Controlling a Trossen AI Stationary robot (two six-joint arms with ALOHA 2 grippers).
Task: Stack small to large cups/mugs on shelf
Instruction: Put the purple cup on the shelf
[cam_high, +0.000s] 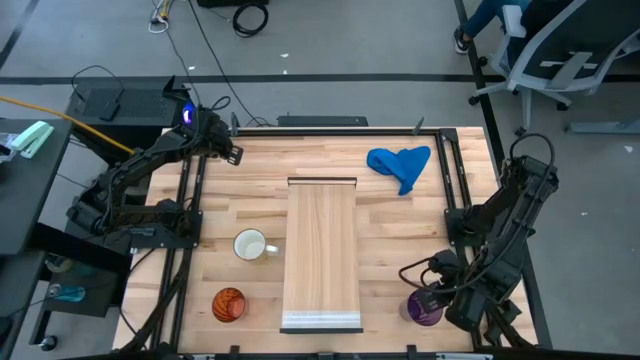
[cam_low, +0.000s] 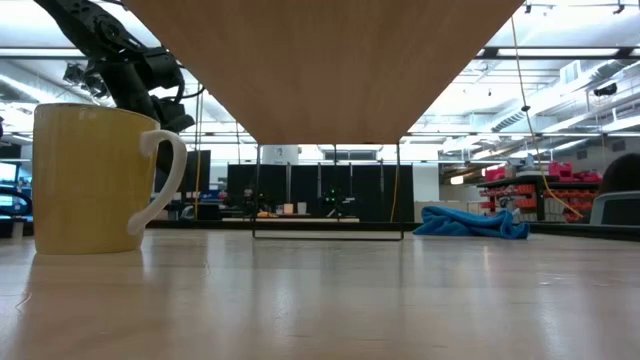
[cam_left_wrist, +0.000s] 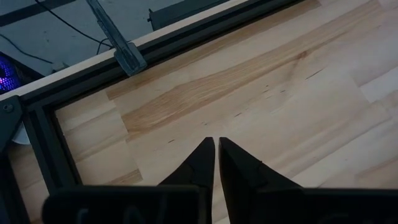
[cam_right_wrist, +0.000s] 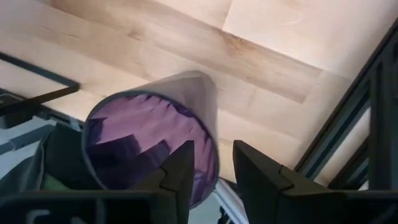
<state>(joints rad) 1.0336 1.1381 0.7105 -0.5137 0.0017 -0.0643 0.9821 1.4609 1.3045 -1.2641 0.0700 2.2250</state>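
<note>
Its rim lined up with narrowly parted fingers, the purple cup (cam_right_wrist: 149, 146) is yet to be held by the right gripper (cam_right_wrist: 214, 165) for carrying to the shelf (cam_high: 321, 250), while the left gripper (cam_left_wrist: 216, 155) waits, fingers together.

Left gripper (cam_high: 234, 153), fingers pressed together, hovers at the far left. Right arm folds low at the near right, its gripper (cam_right_wrist: 211, 163) fingers parted.
</note>
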